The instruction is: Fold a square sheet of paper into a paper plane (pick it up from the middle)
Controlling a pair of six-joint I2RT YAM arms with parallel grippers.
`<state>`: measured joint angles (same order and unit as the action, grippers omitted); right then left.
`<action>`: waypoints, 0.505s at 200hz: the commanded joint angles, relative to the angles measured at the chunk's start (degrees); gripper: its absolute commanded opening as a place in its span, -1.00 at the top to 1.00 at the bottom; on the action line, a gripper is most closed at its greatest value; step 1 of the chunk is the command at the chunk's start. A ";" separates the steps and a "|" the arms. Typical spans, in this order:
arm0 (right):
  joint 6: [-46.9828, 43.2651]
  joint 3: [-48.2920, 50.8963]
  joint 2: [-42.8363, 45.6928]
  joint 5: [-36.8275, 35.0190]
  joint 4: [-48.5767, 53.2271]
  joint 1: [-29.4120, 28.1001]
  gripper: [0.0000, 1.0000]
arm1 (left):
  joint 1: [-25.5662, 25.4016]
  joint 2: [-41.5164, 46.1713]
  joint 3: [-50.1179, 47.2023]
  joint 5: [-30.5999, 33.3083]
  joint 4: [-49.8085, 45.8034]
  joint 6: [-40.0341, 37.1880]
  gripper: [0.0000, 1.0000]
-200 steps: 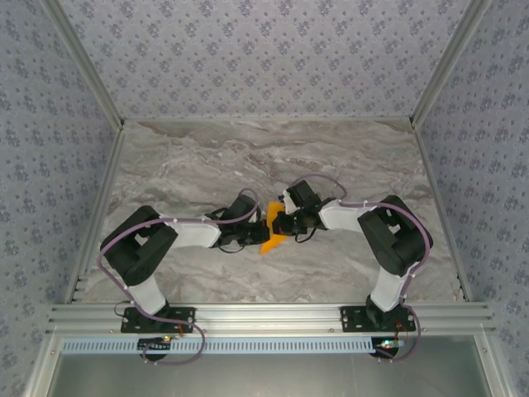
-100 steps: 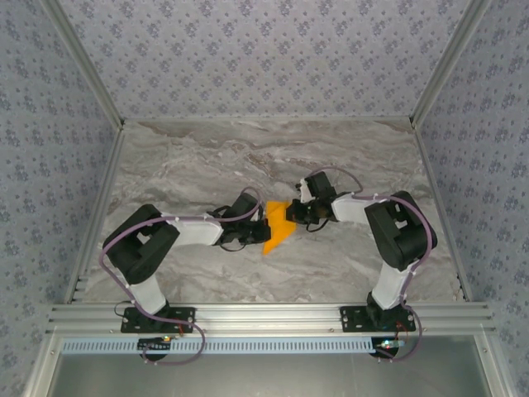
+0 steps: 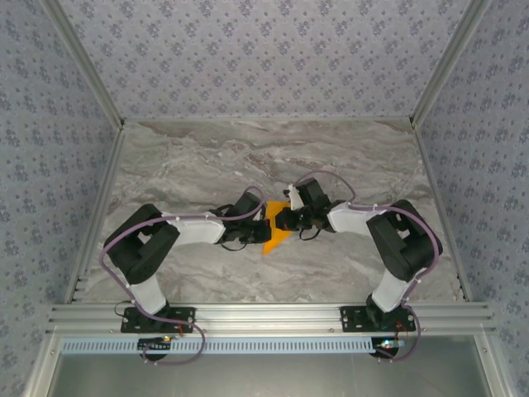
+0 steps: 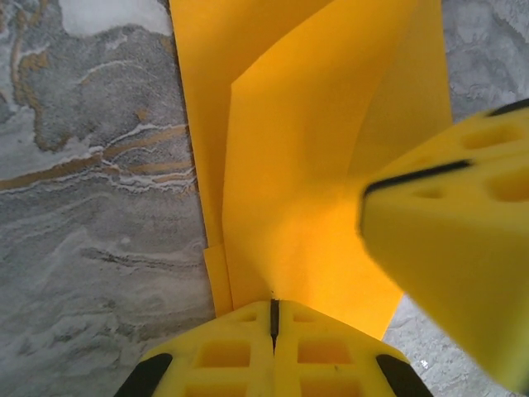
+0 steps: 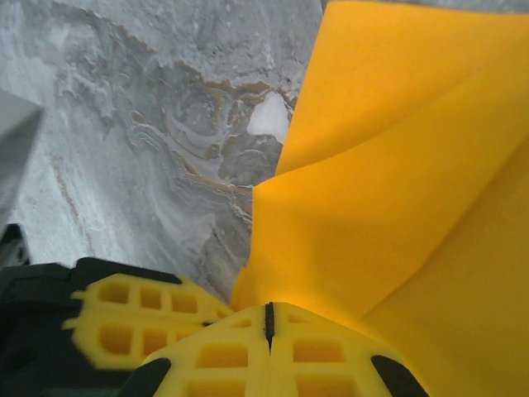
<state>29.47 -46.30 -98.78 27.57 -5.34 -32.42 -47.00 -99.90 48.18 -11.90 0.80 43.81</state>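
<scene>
Grey marble-look table (image 3: 207,157), floral-print walls (image 3: 264,58), alu frame rail (image 3: 273,315) at near edge

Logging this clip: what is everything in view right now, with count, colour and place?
square sheet of paper: one, bright orange, creased into layers, at the table's middle between both grippers
table: one, grey marble pattern, under everything
walls: three, grey floral pattern, around the table
frame rail: one, silver, along the near edge
left arm, right arm: white and black, reaching in from the rail
left gripper: one, yellow, jaws shut on the sheet
right gripper: one, yellow, jaws shut just above the sheet
</scene>
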 commanded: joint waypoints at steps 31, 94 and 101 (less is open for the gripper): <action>-0.95 -5.29 -6.90 0.15 -1.59 3.62 1.00 | -0.45 -2.37 -3.76 1.80 -11.74 -2.22 1.00; -0.67 -14.38 -16.03 -2.85 3.34 13.93 1.00 | -0.43 -2.75 -5.49 0.38 -10.53 -3.21 1.00; -0.49 -14.86 -16.23 -3.05 3.34 14.75 1.00 | -0.39 -2.61 -5.47 0.43 -10.52 -3.22 1.00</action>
<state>29.36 -58.02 -111.28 32.97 -3.62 -22.70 -46.98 -99.77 46.85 -12.14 3.33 42.24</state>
